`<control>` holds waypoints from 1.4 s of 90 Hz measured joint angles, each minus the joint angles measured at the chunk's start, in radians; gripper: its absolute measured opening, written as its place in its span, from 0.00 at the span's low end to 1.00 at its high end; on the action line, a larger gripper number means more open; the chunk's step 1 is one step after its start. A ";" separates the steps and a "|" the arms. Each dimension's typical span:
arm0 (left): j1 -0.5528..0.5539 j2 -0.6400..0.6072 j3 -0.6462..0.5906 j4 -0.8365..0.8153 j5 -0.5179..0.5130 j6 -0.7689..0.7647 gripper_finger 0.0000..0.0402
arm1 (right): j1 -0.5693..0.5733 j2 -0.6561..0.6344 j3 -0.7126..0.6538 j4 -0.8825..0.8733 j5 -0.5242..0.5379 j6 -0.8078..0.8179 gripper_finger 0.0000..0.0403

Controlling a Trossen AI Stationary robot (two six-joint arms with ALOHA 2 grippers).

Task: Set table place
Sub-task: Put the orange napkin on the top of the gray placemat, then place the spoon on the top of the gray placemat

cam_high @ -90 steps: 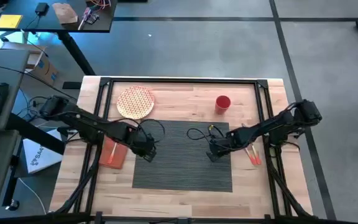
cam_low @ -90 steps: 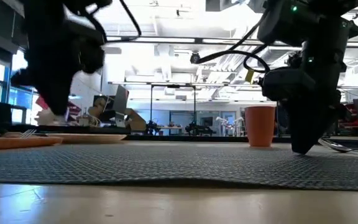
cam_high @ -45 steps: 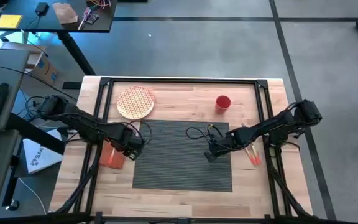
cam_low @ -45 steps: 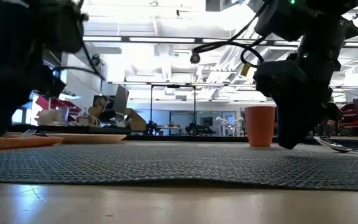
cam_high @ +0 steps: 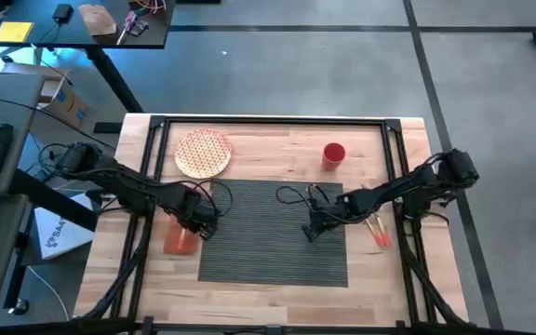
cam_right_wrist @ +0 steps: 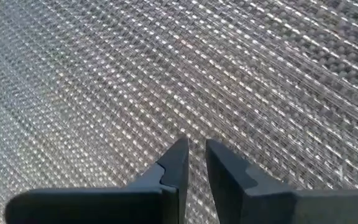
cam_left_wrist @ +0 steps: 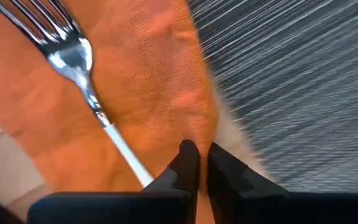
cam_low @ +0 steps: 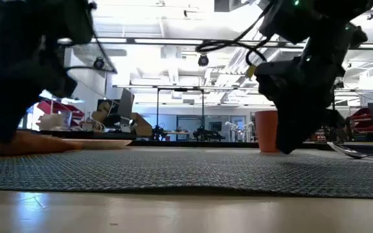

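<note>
A light plank worktop [cam_high: 277, 140] with a black rail frame carries one dark grey ribbed placemat [cam_high: 268, 251] at its centre. The left hand [cam_left_wrist: 197, 163] pinches one orange napkin's [cam_left_wrist: 148, 74] edge beside the mat; one fork [cam_left_wrist: 79, 65] lies on it. The right hand [cam_right_wrist: 194, 163], fingers nearly closed and empty, hovers over the mat. One patterned plate [cam_high: 203, 153] and one red cup [cam_high: 333, 154] stand behind. No writing is readable.

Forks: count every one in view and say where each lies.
1 for certain: a fork lies on the orange napkin beside the placemat, just ahead of the left end effector. The utensils right of the placemat are too small to identify.
</note>
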 joint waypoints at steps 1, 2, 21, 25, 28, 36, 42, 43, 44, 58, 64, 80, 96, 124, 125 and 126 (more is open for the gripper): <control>0.000 0.000 0.005 0.000 -0.005 0.000 0.01 | -0.002 0.004 0.000 0.004 -0.003 -0.001 0.10; 0.000 0.000 0.010 0.001 -0.010 0.000 0.01 | -0.005 0.009 0.000 0.007 -0.008 -0.003 0.10; 0.014 0.022 0.036 0.104 -0.065 -0.028 0.00 | -0.024 0.055 0.002 0.090 -0.052 -0.013 0.10; 0.016 0.035 0.034 0.139 -0.064 -0.035 0.00 | -0.024 0.055 0.002 0.109 -0.054 -0.012 0.10; 0.016 0.047 0.034 0.160 -0.063 -0.039 0.00 | -0.024 0.055 0.002 0.117 -0.055 -0.012 0.10; 0.013 0.072 0.033 0.200 -0.056 -0.065 0.00 | -0.024 0.056 0.002 0.118 -0.058 -0.012 0.10; 0.003 0.083 0.033 0.230 -0.056 -0.089 0.00 | -0.024 0.056 0.002 0.117 -0.059 -0.012 0.10; 0.001 0.084 0.033 0.236 -0.056 -0.093 0.00 | -0.024 0.056 0.002 0.117 -0.059 -0.012 0.10; 0.000 0.085 0.033 0.241 -0.056 -0.098 0.00 | -0.024 0.056 0.002 0.117 -0.059 -0.012 0.10; 0.000 0.079 0.036 0.274 -0.061 -0.119 0.05 | -0.024 0.056 0.002 0.118 -0.059 -0.016 0.10; 0.002 0.074 0.048 0.276 -0.060 -0.094 0.10 | -0.024 0.056 0.002 0.117 -0.060 -0.031 0.10; 0.008 0.045 0.060 0.267 -0.049 -0.070 0.25 | -0.024 -0.006 0.002 0.025 -0.071 -0.047 0.10; 0.008 -0.013 0.061 0.273 -0.016 -0.061 0.35 | -0.023 -0.155 0.002 -0.245 -0.133 0.002 0.13; 0.005 -0.146 0.061 0.307 -0.033 0.019 0.35 | -0.045 -0.236 -0.002 -0.757 -0.096 -0.043 0.33; 0.005 -0.149 0.061 0.307 -0.039 0.020 0.35 | -0.047 -0.232 -0.002 -0.758 -0.095 -0.049 0.34; 0.005 -0.151 0.061 0.307 -0.044 0.024 0.35 | -0.049 -0.228 -0.002 -0.758 -0.094 -0.055 0.34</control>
